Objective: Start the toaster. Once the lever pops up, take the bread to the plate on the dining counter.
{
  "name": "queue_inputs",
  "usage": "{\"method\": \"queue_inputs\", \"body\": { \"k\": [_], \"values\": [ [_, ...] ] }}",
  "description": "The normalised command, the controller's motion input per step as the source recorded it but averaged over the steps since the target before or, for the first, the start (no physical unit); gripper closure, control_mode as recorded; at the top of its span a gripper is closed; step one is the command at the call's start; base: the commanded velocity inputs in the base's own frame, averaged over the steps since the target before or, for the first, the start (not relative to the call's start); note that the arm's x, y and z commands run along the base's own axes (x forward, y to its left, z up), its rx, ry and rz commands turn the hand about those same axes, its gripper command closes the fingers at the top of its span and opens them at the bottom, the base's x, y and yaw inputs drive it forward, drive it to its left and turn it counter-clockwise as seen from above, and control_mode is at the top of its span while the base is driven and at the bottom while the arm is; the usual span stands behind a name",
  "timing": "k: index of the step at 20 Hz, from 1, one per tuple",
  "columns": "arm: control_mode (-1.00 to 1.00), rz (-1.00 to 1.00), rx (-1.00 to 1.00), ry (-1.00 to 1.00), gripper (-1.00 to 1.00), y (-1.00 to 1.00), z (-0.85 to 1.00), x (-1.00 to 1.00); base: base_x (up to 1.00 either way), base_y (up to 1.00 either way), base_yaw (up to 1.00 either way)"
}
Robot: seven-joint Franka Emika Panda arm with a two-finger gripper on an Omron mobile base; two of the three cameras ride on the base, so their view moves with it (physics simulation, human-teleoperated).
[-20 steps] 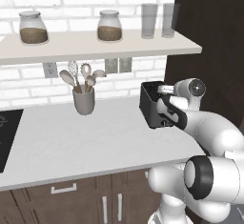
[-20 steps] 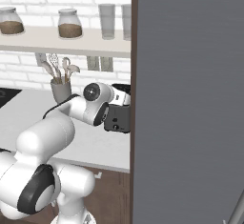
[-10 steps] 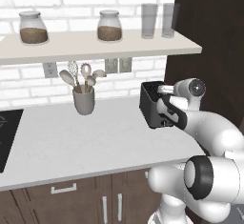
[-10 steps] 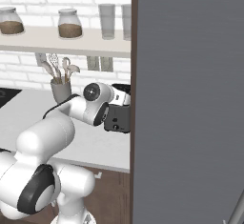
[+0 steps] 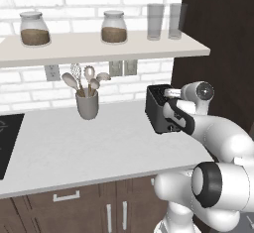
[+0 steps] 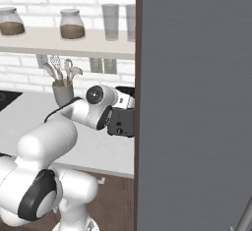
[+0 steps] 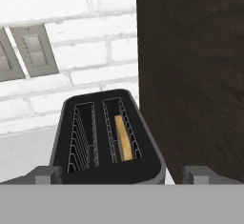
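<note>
The black two-slot toaster (image 5: 158, 109) stands on the pale grey worktop against a dark tall panel, and it is also in the right base view (image 6: 123, 122). From the hand view I look down into the toaster (image 7: 107, 137); the bread (image 7: 124, 139) sits low in its right slot as a tan edge. My gripper (image 7: 123, 175) is open wide, one fingertip on each side of the toaster's near end, and nothing is held. My hand (image 5: 174, 115) is at the toaster's front face and hides the lever. The plate and the dining counter are out of view.
A grey utensil cup (image 5: 88, 103) stands to the left of the toaster. A shelf (image 5: 104, 48) above carries two jars and two glasses. The dark panel (image 6: 192, 102) walls off the right. A black cooktop (image 5: 6, 143) lies at the far left.
</note>
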Motion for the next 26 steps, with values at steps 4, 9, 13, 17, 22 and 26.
{"method": "queue_inputs", "body": {
  "k": [4,9,13,17,22,26],
  "values": [
    [-1.0,0.0,0.0,0.0,-1.0,0.0,0.0,0.0,0.0,0.0,0.0],
    [-1.0,0.0,0.0,0.0,-1.0,0.0,0.0,0.0,0.0,0.0,0.0],
    [-1.0,0.0,0.0,0.0,-1.0,0.0,0.0,0.0,0.0,0.0,0.0],
    [-1.0,0.0,0.0,0.0,-1.0,0.0,0.0,0.0,0.0,0.0,0.0],
    [-1.0,0.0,0.0,0.0,-1.0,0.0,0.0,0.0,0.0,0.0,0.0],
    [-1.0,0.0,0.0,0.0,-1.0,0.0,0.0,0.0,0.0,0.0,0.0]
  ]
}}
